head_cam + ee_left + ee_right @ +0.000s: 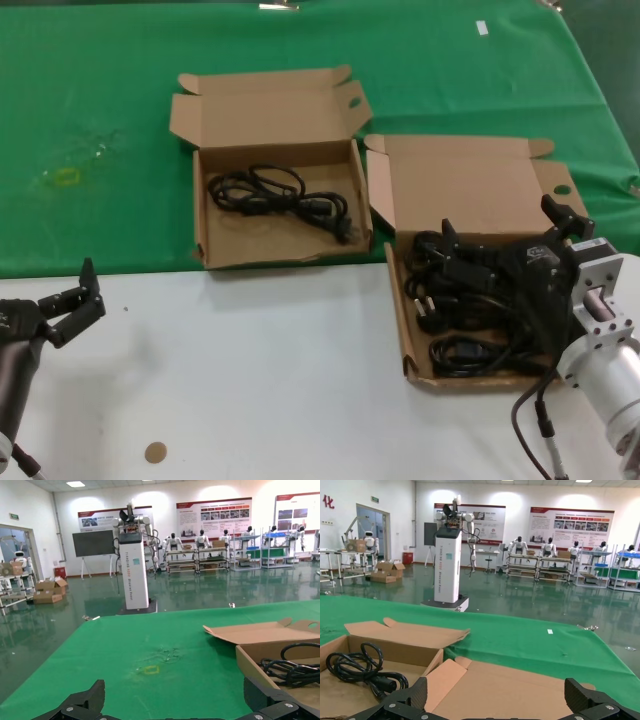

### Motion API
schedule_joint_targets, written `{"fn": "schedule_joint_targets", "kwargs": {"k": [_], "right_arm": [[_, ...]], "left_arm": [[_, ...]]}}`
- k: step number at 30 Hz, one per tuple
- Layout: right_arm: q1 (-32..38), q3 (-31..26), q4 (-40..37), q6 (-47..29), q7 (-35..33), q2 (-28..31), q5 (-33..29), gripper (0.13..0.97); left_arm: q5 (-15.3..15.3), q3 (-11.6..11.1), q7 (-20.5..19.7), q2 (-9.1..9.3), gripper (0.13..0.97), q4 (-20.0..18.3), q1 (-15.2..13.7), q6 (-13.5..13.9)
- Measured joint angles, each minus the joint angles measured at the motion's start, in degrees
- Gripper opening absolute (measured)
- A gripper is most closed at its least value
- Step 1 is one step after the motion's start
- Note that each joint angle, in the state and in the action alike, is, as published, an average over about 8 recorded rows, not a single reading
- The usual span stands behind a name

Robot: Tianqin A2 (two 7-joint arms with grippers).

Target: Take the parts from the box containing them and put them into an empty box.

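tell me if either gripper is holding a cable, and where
Nothing is held: the right gripper is open over the full box; the left gripper is open too.

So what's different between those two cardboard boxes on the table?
The right box holds a crowded pile of black cables; the left box holds just one coiled cable. The right box sits nearer the robot, partly on the white surface; the left box lies farther back on the green cloth. The right gripper hovers open over the right box; nothing is above the left one. Both are shallow, brown, lids open.
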Motion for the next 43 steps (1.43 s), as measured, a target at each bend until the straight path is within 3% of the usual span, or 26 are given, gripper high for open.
{"fn": "schedule_joint_targets", "kwargs": {"k": [43], "right_arm": [[0.0, 0.0, 0.0, 0.0, 0.0, 0.0, 0.0, 0.966]], "left_arm": [[0.0, 0.0, 0.0, 0.0, 0.966, 0.0, 0.0, 0.0]]}}
